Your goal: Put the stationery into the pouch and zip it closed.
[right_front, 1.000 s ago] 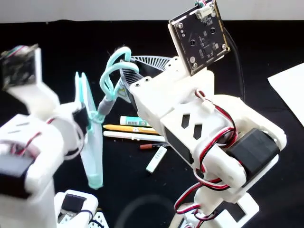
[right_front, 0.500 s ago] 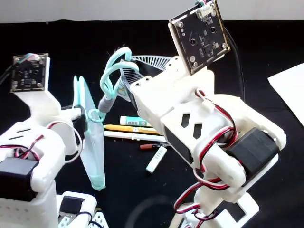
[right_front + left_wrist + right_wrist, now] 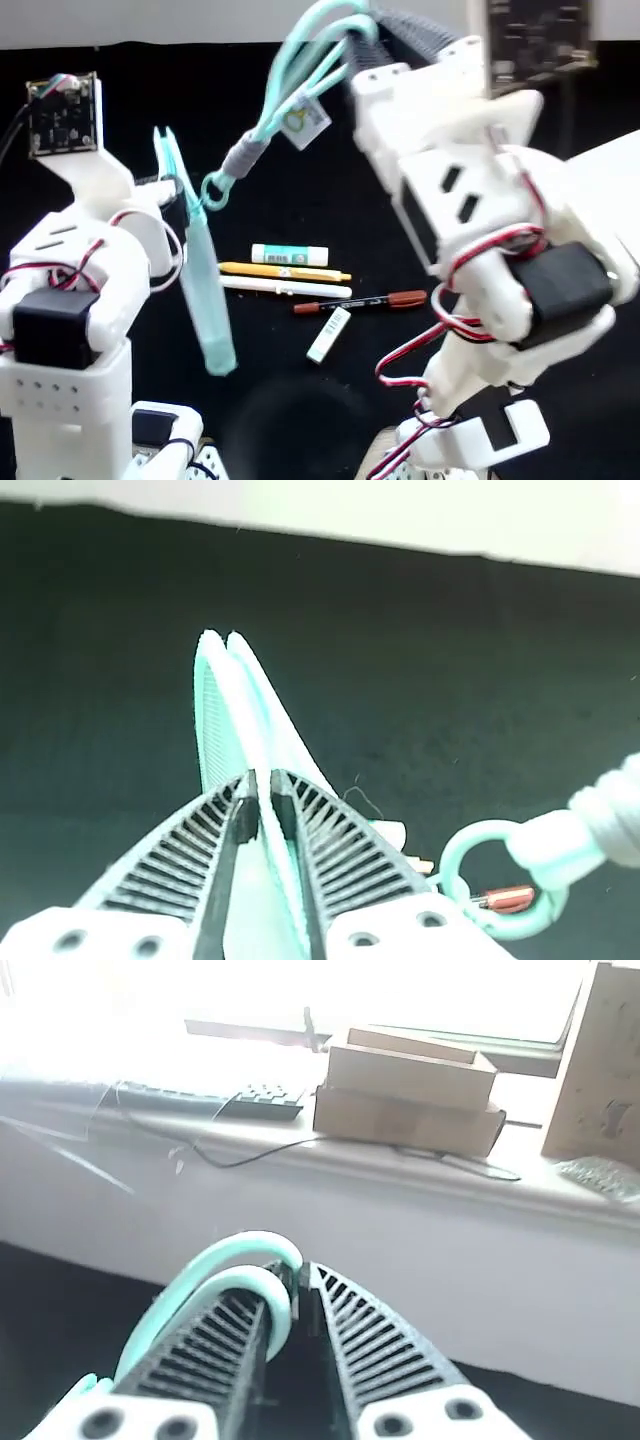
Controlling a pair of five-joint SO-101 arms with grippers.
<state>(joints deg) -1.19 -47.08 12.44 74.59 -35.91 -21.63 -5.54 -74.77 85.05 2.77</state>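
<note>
Surface: a black table [image 3: 180, 80] ran under both arms, with a pale wall strip along the 12 o'clock edge of the high view.
Pouch: the mint pouch [image 3: 205, 300] hung edge-on at 9 o'clock of the table, lifted clear of the surface.
Left gripper [image 3: 264, 785]: nearly closed, pinching the pouch's thin edge between its ribbed fingers.
Right gripper [image 3: 298, 1280]: nearly closed on the mint strap [image 3: 300, 60], which ran from the pouch's top toward 1 o'clock.
Stationery: a white tube [image 3: 290, 255], yellow pen [image 3: 285, 271], white pen [image 3: 285, 288], red-capped marker [image 3: 360, 301] and small white stick [image 3: 329, 335] lay close together at 3 o'clock of the pouch, none inside it.
Handling: the pouch looked light, thin and floppy, so a rim grip near the zip seemed best. The pens looked light, stiff and likely to roll, so mid-barrel pinches would suit them.
</note>
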